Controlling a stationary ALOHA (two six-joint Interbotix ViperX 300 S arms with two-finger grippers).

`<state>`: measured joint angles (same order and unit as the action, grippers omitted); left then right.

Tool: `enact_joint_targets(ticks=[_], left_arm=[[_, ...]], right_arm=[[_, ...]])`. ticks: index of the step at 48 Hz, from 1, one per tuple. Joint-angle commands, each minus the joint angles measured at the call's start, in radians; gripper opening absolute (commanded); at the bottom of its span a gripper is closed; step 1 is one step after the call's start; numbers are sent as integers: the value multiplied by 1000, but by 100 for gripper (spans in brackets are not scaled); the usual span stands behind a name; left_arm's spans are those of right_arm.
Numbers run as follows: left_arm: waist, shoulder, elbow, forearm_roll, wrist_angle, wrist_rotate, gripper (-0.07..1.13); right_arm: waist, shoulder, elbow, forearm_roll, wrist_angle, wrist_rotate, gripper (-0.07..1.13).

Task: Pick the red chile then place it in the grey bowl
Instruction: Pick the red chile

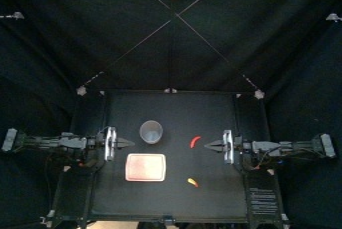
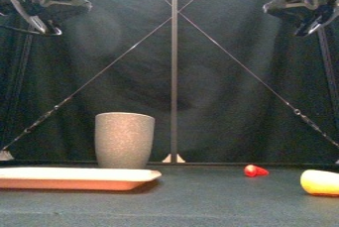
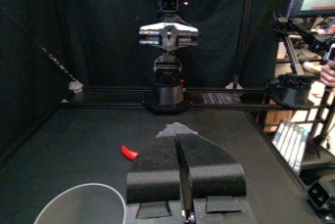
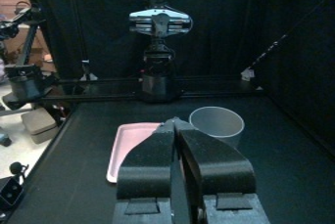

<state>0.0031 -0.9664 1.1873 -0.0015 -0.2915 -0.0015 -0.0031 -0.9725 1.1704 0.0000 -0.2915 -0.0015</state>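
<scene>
Pickup not begun: red chile (image 1: pixel 195 140) lies loose on the table (image 1: pixel 174 108) between grey bowl (image 1: pixel 151 129) and right gripper (image 4: pixel 177 122), which, like left gripper (image 3: pixel 179 135), waits at its side with jaws closed, apparently parked clear.

A flat pink rectangular tray (image 1: pixel 144 168) lies on the black desk (image 1: pixel 201 108). A small yellow oblong toy food (image 1: pixel 191 182) lies near its right front corner, apart.

light: dim booth, brighter room past the front | glare: faint sheen on table (image 2: pixel 199 206) | shadows: soft, weak
</scene>
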Motion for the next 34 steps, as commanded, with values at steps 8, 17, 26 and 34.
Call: enact_joint_targets(ticks=[8,17,26,34], left_arm=[[23,-11,-12,2,29,3,-4],[25,-12,-9,3,29,3,-4],[28,-12,-3,3,29,3,-4],[43,-12,2,3,31,3,-4]], right_arm=[[-98,186,-84,55,221,29,7],[-170,396,-242,-26,563,20,17],[-173,569,-327,-98,704,14,44],[-184,703,-368,-101,793,12,77]])
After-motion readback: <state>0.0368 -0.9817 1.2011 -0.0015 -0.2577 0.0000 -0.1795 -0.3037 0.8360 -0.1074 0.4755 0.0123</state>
